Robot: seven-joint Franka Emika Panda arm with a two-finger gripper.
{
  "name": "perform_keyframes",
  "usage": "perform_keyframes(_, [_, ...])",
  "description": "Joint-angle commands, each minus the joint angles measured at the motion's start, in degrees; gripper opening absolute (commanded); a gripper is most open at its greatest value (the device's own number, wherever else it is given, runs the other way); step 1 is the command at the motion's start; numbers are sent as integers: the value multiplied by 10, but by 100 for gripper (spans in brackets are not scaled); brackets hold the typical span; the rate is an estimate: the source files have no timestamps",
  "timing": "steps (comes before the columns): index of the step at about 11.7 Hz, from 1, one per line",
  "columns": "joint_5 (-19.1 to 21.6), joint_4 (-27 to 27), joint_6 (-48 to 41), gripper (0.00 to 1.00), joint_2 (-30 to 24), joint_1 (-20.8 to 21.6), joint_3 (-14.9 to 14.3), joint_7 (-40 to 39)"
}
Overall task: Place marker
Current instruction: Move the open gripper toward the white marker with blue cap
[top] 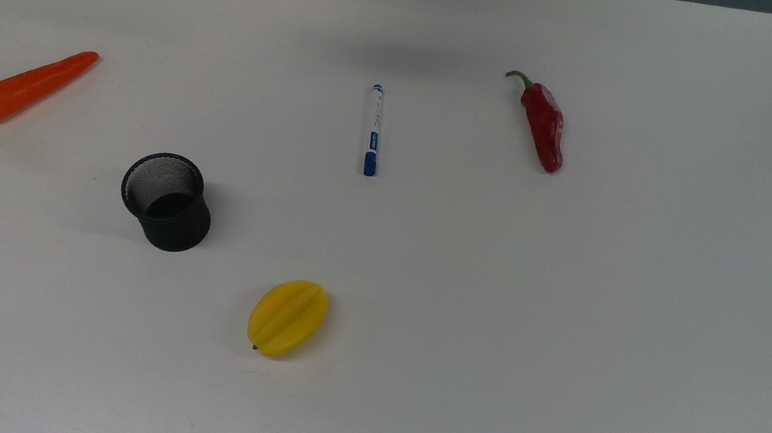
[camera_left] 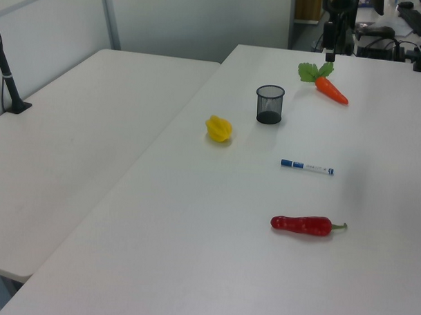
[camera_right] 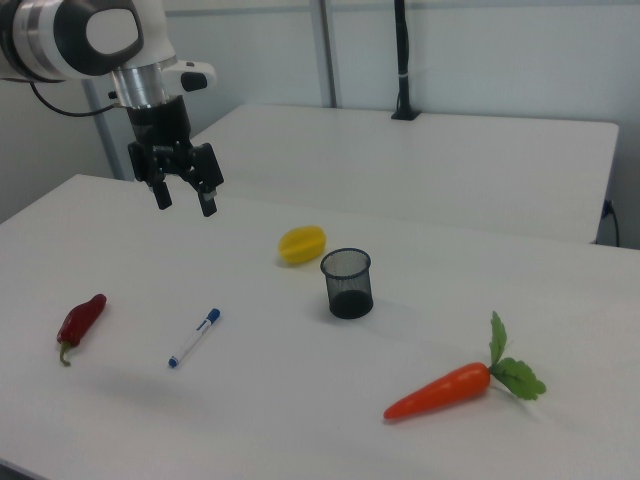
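My gripper hangs open, high above the desk. I'd descend onto the marker mid-barrel, jaws across it, before heading to the mesh cup.

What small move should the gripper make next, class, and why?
Probably descend toward the marker: it lies flat and free on the table, and the open gripper hangs high above, holding nothing.
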Motion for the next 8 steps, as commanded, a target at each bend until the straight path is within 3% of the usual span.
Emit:
perform_keyframes(1, [-3, -13, 19, 100, -7, 1, -2, 0])
perform_keyframes(8, [4, -18, 27, 100, 3, 5, 0, -7])
